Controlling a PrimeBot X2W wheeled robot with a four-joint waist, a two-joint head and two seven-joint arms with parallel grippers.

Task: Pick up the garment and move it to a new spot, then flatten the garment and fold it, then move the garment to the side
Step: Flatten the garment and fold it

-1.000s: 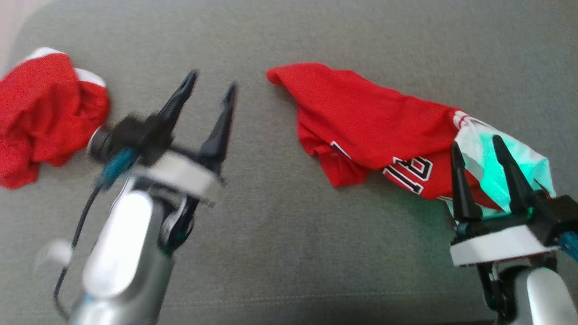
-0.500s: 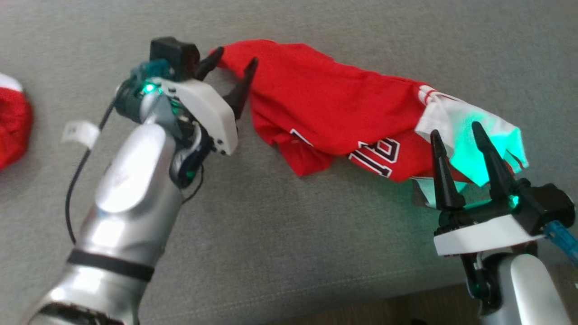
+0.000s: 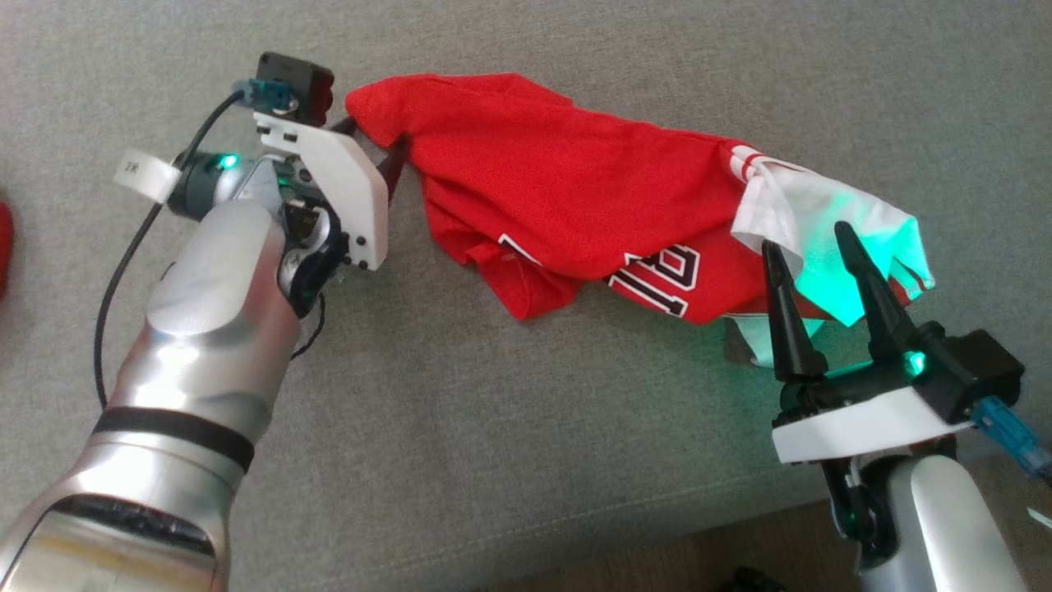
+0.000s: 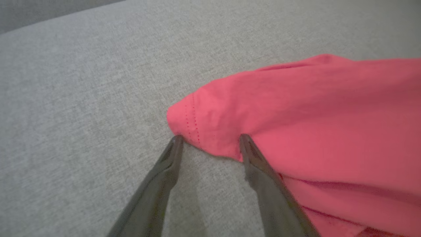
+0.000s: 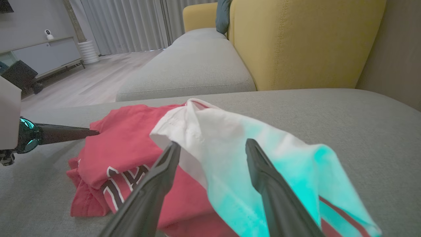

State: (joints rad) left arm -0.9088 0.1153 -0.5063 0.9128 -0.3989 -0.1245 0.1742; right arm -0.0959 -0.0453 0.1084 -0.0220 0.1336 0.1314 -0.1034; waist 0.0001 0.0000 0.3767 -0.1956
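Nearest the robot, at the garment's white end, the right gripper [image 3: 804,234] stands with its two dark fingers spread wide and holding nothing. The white cloth [image 3: 822,214] lies just past and between the tips, washed green by the gripper's light.

From there the garment [image 3: 559,181], a red jersey with black-and-white lettering [image 3: 657,279], lies rumpled in one long heap on the grey cushion [image 3: 493,427]. It runs away from the right gripper toward the far left, and its lower edge is folded under itself beside the lettering.

At the garment's far red corner the left gripper [image 3: 380,136] reaches in from the side. The left wrist view shows its fingers apart, one on each side of the stitched corner, with the tips right at the cloth's edge — not pinched together on it. Whether the tips press the fabric cannot be told.

Beyond the garment, the right wrist view takes in a second grey seat [image 5: 187,69], a yellow backrest [image 5: 296,42] beside it, a wooden floor [image 5: 82,82] and pale curtains [image 5: 125,23] farthest off.
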